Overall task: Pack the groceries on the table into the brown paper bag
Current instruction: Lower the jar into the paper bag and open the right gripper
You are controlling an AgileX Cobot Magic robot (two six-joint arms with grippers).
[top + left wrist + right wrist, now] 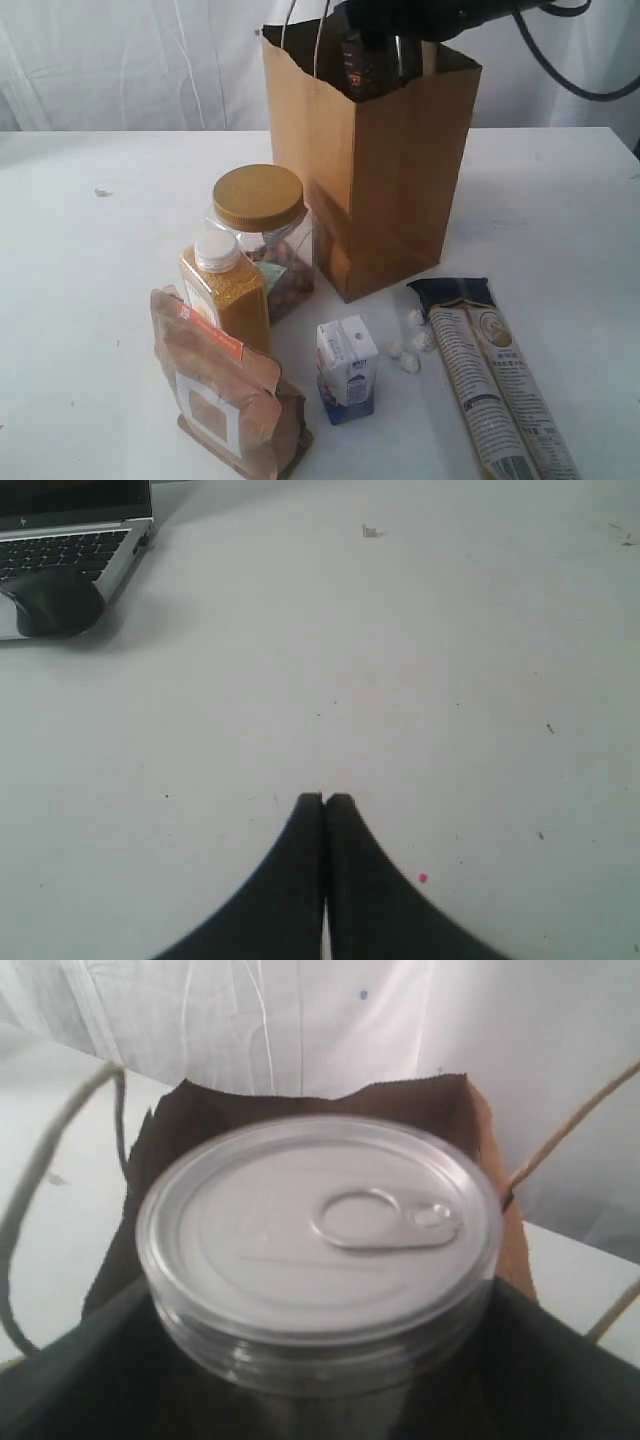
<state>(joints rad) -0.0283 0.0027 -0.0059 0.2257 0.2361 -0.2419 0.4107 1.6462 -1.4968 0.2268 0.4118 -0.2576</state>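
The right claw (320, 1378) is wrapped around a dark jar with a shiny silver pull-ring lid (320, 1225). Its black fingers (75, 1385) press on both sides of the jar, so the jar is held tight. The jar hangs in the open top of the tall brown paper bag with thin string handles (390, 190). Its lower part is hidden behind the front wall of the bag. I think it has not been let go yet, so this one is almost packed but not done.

The left claw (324, 802) is closed, with nothing in it. It sits over a bare part of the big white table (90, 260), well away from the food.

Five things and some small white lumps wait on the table in front of the bag:
- The clear jar with a gold lid (262, 205) is just beside the bag.
- The bottle of yellow grains with a white cap (228, 290) is touching that jar.
- The brown pouch with an orange strip (225, 395) is at the front.
- The small white and blue carton (347, 368) is next to it.
- The long beige packet with printing (495, 385) lies flat on the other side.

I cannot see if anything else is already in the bag. So the job looks like it has only just begun, with most of the packing left to do.
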